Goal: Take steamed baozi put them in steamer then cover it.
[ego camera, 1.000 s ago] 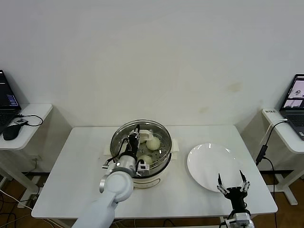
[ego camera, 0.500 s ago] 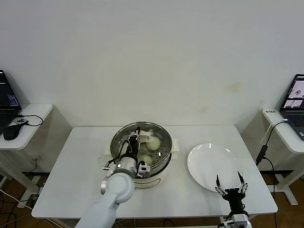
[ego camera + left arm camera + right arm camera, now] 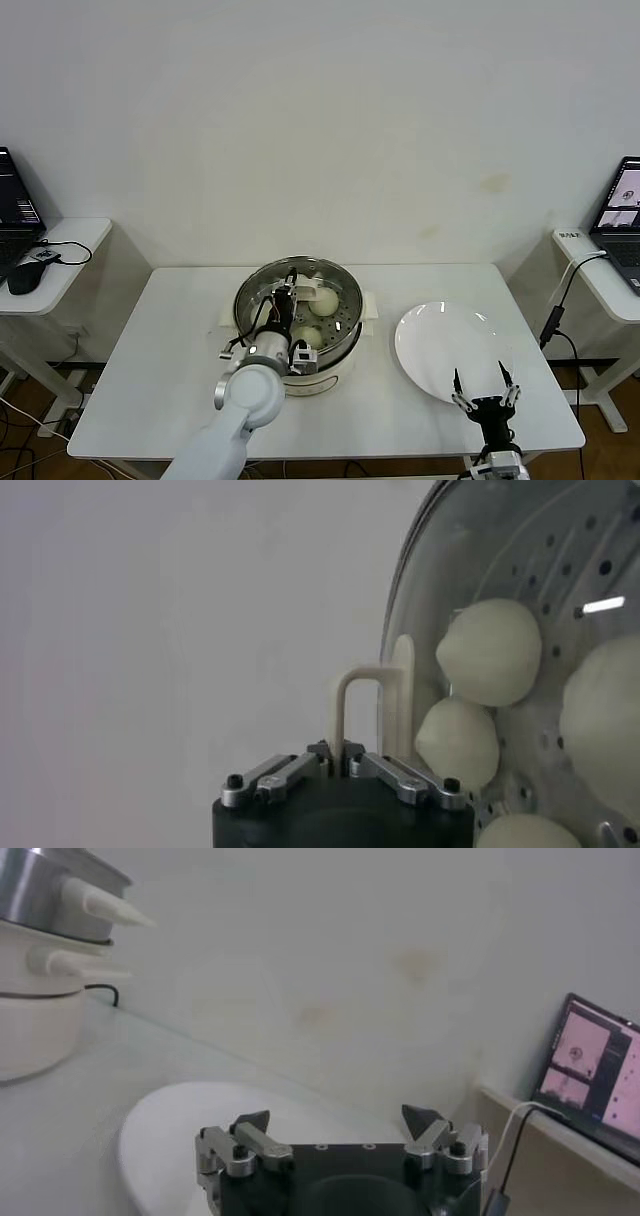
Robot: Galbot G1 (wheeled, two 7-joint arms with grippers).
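Note:
The steamer point(image 3: 318, 368), a shiny steel pot on a cream-white base, stands mid-table. The glass cover point(image 3: 255, 300) lies level over its rim. My left gripper point(image 3: 289, 297) is shut on the cover's cream-white bar handle point(image 3: 343, 702), seen up close in the left wrist view point(image 3: 340, 752). Through the glass point(image 3: 500, 560) I see baozi on the perforated tray: one point(image 3: 490, 652), a second point(image 3: 457, 742), a third point(image 3: 605, 730), a fourth; two also show in the head view point(image 3: 322, 300) point(image 3: 306, 336). My right gripper point(image 3: 478, 392) point(image 3: 338, 1116) is open and empty at the table's front right.
A flat white plate point(image 3: 445, 350) point(image 3: 170, 1133) lies bare to the right of the steamer, just beyond my right gripper. The steamer's side handles point(image 3: 100, 906) show in the right wrist view. Side desks with laptops point(image 3: 622, 215) point(image 3: 15, 215) flank the table.
The cover, held by my left gripper, has come down from a raised position onto the steamer's rim. My right gripper has hardly moved.

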